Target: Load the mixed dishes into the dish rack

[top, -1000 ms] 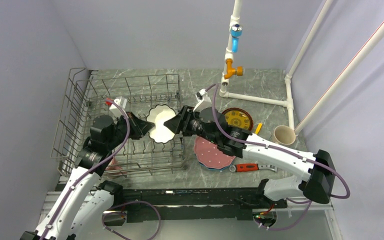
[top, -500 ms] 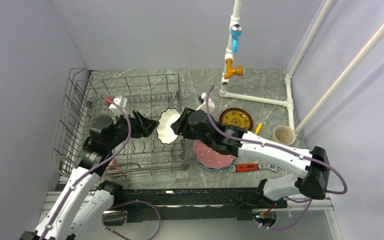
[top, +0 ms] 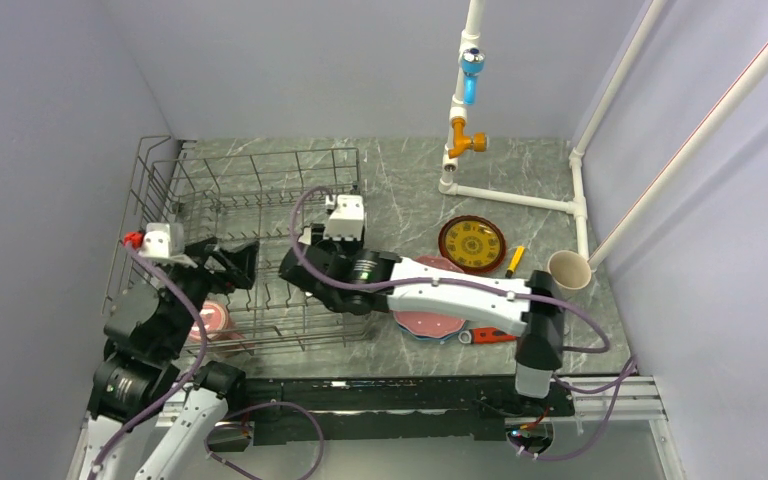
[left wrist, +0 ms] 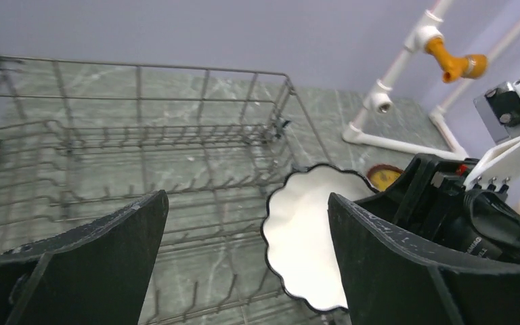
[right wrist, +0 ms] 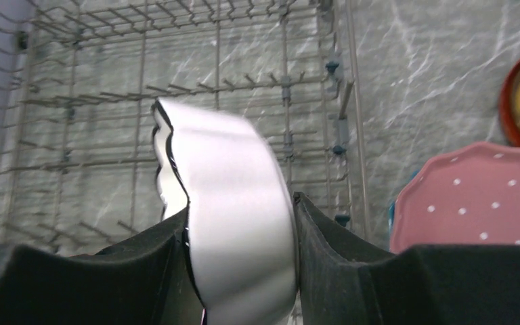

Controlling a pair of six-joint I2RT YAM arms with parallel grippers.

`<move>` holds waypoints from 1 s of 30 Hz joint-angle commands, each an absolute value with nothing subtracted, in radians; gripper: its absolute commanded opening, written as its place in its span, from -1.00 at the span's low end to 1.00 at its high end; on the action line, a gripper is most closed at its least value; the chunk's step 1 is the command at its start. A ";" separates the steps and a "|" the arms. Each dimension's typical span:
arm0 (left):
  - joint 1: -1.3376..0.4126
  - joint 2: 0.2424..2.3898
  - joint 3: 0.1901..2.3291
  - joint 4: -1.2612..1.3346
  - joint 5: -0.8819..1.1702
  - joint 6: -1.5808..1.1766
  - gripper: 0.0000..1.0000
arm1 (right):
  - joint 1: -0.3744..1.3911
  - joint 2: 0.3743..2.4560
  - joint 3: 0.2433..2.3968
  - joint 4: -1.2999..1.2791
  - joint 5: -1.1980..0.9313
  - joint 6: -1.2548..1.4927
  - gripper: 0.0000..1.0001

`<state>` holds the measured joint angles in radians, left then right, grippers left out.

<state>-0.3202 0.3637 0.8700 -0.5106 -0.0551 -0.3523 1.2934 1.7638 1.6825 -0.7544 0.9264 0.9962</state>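
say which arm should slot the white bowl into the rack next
Right. The right end effector is shut on the white scalloped bowl, held over the dish rack; the left end effector is open and empty.

Top external view looks down from high behind the near edge over the table (top: 400, 190). Both wrist views sit close, sharing the dish rack (left wrist: 142, 135) and, seemingly from opposite sides, the white scalloped bowl (right wrist: 244, 223).

The left arm folds up at the near left, and the left gripper (top: 232, 262) points right with its jaws spread wide. The right arm stretches low and leftward from the near right, and the right gripper (top: 295, 268) has its jaws clamped on the white scalloped bowl (right wrist: 233, 183).
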 commanded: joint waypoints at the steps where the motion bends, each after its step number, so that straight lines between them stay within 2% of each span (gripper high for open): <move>1: -0.322 0.315 0.912 -0.619 -0.227 -0.237 0.86 | 1.326 1.848 1.871 -0.909 1.166 0.958 -1.00; 6: -0.322 0.278 0.907 -0.644 -0.269 -0.203 0.87 | 1.349 1.948 1.991 -0.988 1.237 0.922 -1.00; 12: -0.322 0.286 0.866 -0.624 -0.224 -0.196 0.86 | 1.340 1.920 1.909 -0.811 1.186 0.805 -1.00; 18: -0.322 0.389 0.780 -0.560 0.032 -0.240 0.78 | 1.304 1.886 1.814 -0.670 1.108 0.757 -1.00; 24: -0.322 0.447 0.715 -0.470 0.397 -0.203 0.68 | 1.270 1.833 1.758 -0.616 1.045 0.741 -1.00; 30: -0.322 0.559 0.779 -0.590 0.519 -0.042 0.70 | 1.238 1.775 1.689 -0.547 0.939 0.713 -1.00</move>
